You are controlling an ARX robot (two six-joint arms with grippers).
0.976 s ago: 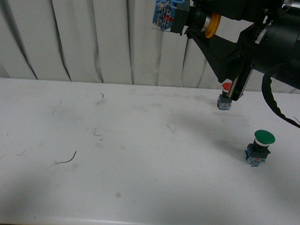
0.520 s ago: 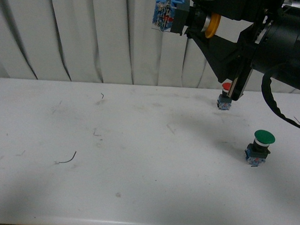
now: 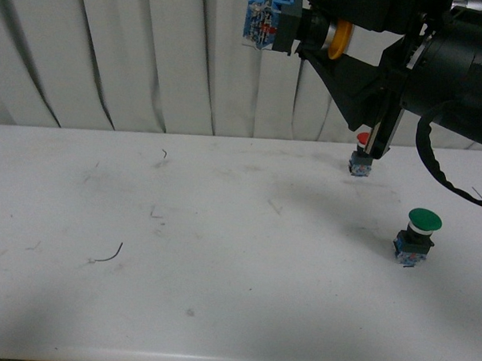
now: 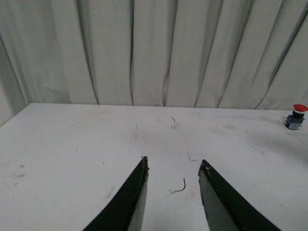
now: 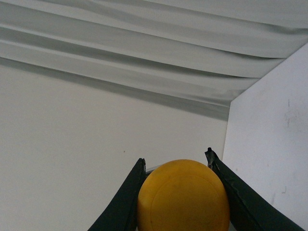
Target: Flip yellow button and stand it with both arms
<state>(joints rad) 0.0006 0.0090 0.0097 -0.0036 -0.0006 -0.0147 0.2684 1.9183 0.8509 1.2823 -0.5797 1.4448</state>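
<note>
The right arm (image 3: 458, 74) has moved a very little up and to the left, away from the red button (image 3: 361, 138). The yellow button (image 3: 272, 20) in its gripper (image 3: 313, 29) moved the same way.

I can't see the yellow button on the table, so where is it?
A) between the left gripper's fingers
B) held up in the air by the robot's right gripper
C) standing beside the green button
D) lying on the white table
B: the small yellow-capped push button is clamped in the black right gripper, high above the white table.
</note>
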